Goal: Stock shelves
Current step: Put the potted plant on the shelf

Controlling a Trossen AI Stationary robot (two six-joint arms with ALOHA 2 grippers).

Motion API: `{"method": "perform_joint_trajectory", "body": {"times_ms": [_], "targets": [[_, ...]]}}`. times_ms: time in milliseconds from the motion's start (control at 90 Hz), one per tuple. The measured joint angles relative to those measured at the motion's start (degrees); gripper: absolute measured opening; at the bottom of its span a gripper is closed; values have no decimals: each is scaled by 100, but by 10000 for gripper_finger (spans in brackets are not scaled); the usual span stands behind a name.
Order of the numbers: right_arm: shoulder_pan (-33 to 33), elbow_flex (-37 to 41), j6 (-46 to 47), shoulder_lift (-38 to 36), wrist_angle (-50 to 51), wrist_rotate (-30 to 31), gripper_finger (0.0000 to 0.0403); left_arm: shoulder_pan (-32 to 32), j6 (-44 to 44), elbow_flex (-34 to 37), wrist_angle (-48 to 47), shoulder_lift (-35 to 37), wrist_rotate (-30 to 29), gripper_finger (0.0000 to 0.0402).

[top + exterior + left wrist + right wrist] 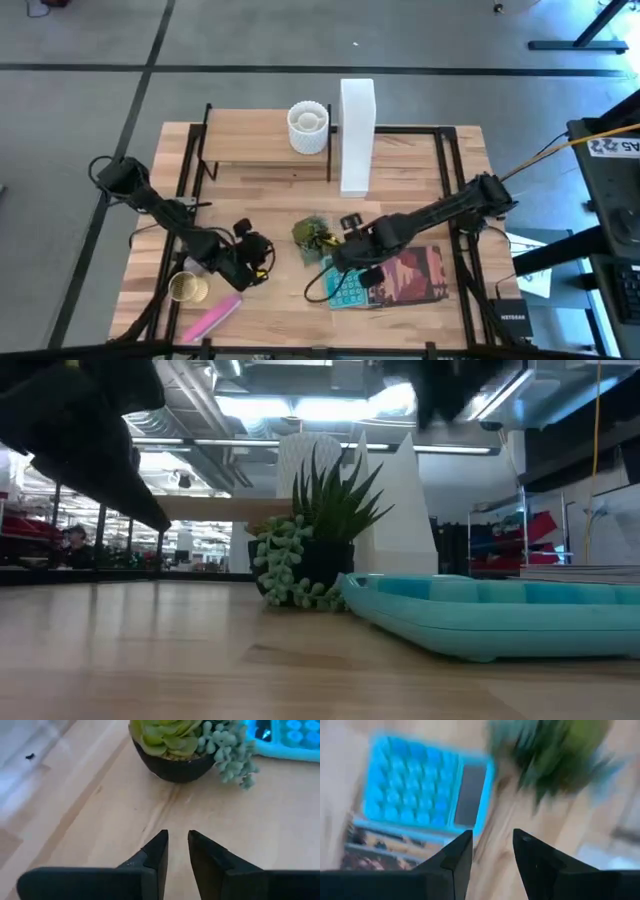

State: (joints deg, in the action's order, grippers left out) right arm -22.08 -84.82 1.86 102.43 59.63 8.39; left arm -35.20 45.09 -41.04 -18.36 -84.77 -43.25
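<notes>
I'm seeing my right claw (492,855) hovering narrowly parted, empty, over the turquoise plastic calculator (425,787); the small potted green succulent (547,755) beyond is smearing. My left claw (177,852), narrowly parted too, is facing that plant, while the light-wood shelf board (265,150) is sitting well apart.

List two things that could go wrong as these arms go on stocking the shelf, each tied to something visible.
1. Both grippers, left and right, flank the potted plant; reaching together, they might collide.
2. The white cup and file box already crowd the shelves; a placed item could knock them.
</notes>
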Motion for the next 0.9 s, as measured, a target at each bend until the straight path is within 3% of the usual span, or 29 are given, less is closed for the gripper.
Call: {"method": "perform_joint_trajectory", "body": {"times_ms": [211, 311, 500, 733, 900], "targets": [[440, 1725, 227, -242, -2128, -86, 179, 431, -1391, 2, 416, 0, 250, 87], [829, 2075, 277, -231, -3274, -195, 227, 738, -1800, 2, 562, 0, 563, 119], [1380, 2252, 369, -57, -4177, -347, 294, 1372, -2392, 45, 937, -58, 1389, 182], [1555, 2214, 56, 579, -5058, -792, 289, 1866, -3098, 57, 1498, -611, 1874, 224], [1583, 1969, -123, 909, -5156, -699, 275, 2002, -3466, 42, 2096, -1047, 2148, 232]]}}
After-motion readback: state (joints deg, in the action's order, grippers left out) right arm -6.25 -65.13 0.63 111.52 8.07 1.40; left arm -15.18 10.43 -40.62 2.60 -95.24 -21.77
